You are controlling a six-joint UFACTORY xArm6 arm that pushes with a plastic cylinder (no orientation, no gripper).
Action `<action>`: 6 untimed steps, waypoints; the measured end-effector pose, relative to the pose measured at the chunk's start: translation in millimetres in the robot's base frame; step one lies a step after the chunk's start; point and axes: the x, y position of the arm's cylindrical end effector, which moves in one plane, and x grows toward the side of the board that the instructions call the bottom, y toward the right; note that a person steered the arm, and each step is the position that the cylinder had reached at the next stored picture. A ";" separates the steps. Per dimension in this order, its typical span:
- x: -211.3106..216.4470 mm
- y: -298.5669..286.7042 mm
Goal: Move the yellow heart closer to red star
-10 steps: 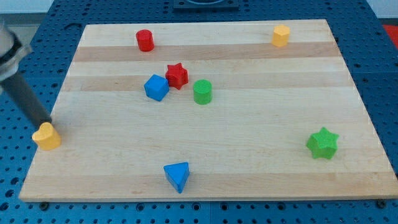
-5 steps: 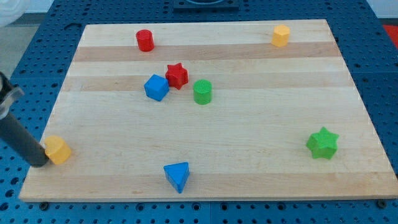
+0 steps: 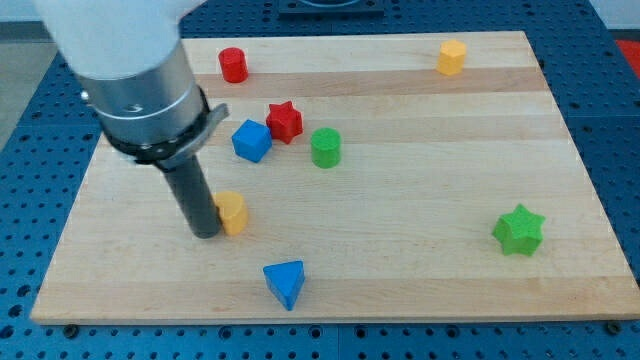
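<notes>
The yellow heart (image 3: 233, 212) lies on the wooden board left of centre. My tip (image 3: 205, 232) touches its left side; the dark rod rises from there to a large grey cylinder at the view's top left. The red star (image 3: 285, 121) sits up and to the right of the heart, between the blue cube (image 3: 252, 140) and the green cylinder (image 3: 325, 147).
A red cylinder (image 3: 233, 64) stands near the board's top edge. A yellow block (image 3: 452, 57) is at the top right. A green star (image 3: 518, 230) is at the right. A blue triangle (image 3: 285, 282) lies near the bottom edge, below the heart.
My tip has swept right, pushing the yellow heart from the board's left edge toward the centre. The arm's body now fills the view's top left.
</notes>
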 end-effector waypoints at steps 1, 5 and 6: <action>0.0 28.7; -53.3 36.7; -45.3 37.9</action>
